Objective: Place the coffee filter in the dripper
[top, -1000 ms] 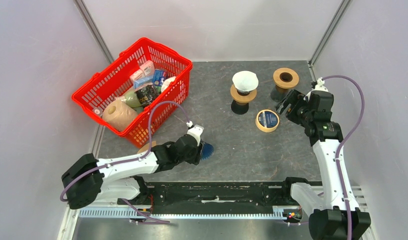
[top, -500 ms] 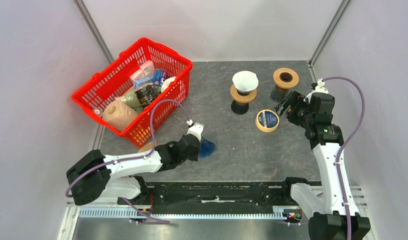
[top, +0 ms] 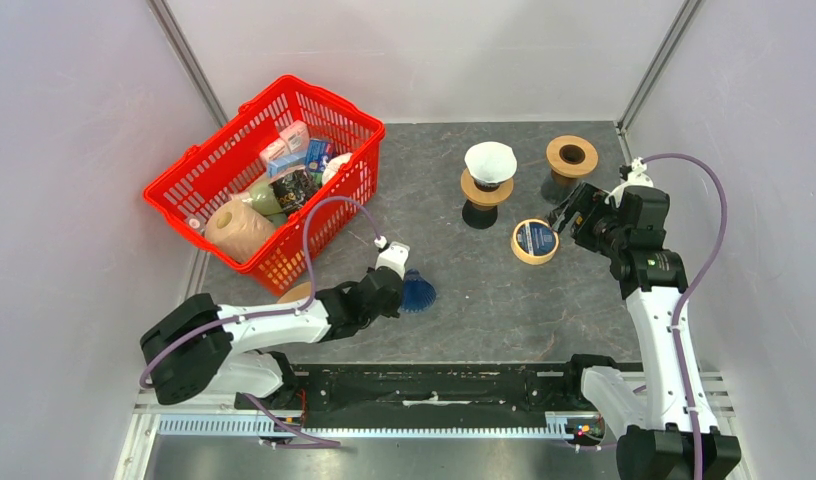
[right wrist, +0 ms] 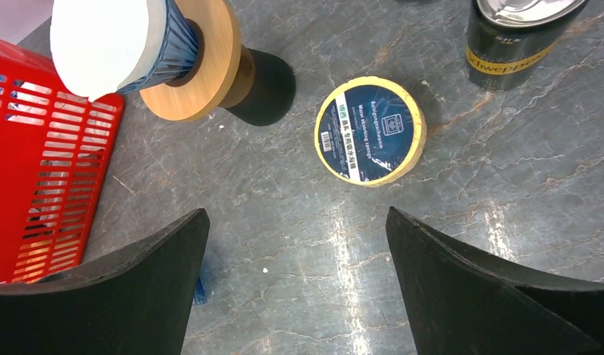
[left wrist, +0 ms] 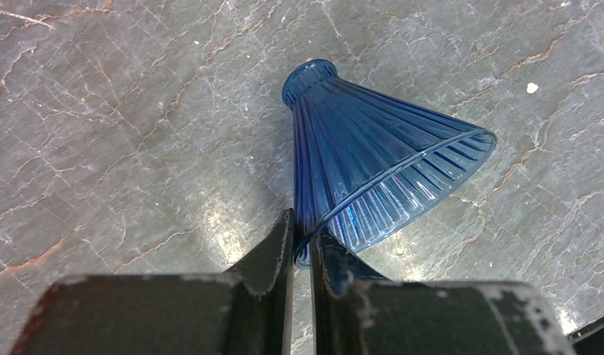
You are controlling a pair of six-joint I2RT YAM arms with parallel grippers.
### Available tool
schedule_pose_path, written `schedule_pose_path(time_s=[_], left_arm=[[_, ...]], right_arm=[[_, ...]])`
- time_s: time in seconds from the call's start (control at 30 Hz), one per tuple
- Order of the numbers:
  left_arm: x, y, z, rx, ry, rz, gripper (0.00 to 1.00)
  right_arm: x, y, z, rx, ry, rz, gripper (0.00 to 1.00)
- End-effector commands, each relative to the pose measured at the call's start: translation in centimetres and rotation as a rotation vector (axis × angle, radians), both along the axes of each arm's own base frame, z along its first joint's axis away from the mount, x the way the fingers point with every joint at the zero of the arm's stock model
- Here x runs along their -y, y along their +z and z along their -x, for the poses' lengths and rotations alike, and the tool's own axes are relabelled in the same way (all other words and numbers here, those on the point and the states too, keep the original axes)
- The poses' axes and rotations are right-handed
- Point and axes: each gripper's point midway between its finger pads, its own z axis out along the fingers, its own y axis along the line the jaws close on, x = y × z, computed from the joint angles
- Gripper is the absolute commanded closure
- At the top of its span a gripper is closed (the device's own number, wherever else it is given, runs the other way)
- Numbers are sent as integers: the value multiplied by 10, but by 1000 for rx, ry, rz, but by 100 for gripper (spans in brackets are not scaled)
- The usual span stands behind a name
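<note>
A blue ribbed glass dripper (top: 418,292) (left wrist: 373,159) lies on its side on the grey table, narrow end pointing away from my left arm. My left gripper (top: 400,299) (left wrist: 303,238) is shut on its wide rim, one finger inside and one outside. The white coffee filter (top: 490,160) (right wrist: 99,44) sits in another blue cone on a wooden stand (top: 486,191) (right wrist: 210,66) at the back. My right gripper (top: 565,214) (right wrist: 297,216) hangs open over bare table to the right of that stand, holding nothing.
A red basket (top: 197,166) full of groceries stands at the back left. A round yellow sponge with a blue label (top: 535,241) (right wrist: 370,131) lies just under my right gripper. A second wooden stand (top: 572,156) is at the back right.
My left gripper's jaws have closed onto the dripper's rim while the arm crept slightly right. My right gripper drifted a little left, still open.
</note>
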Motion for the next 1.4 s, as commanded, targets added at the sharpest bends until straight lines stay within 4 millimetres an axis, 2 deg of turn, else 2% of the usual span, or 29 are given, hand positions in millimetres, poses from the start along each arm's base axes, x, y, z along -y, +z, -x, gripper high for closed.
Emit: schedule_pose_path(time_s=[0.0,0.1,0.2,0.3,0.57,0.73,0.9,1.07,1.2,1.3,1.37], left_arm=[[17,36,-16,58,58,107,98],[16,51,-6,-12,71,117,98],[17,74,4,-62,67,152,98],[23,93,17,-121,2,151,98],[29,95,35,-262,-27,110,98],[41,104,39,-280,-64,165,98],[41,106,40,-286,-71,167,98],[47,110,42,-296,-93,183,98],[51,113,43,-300,-108,191,98],[51,115,43,-297,-113,191,98],[52,114,43,-299,-116,190,98]], right_arm=[[-7,3,7,24,41,-12,3],[-22,9,11,72,109,-57,4],[-50,12,17,95,250,-121,6],[-81,3,23,63,382,-108,7],[-179,9,51,120,726,-16,7],[-218,-17,59,60,833,103,9],[-238,-35,62,26,877,194,14],[-251,-47,67,0,910,200,26],[-256,-60,67,-26,899,239,43],[-258,-62,66,-28,881,254,55],[-256,-61,61,-20,849,267,67]])
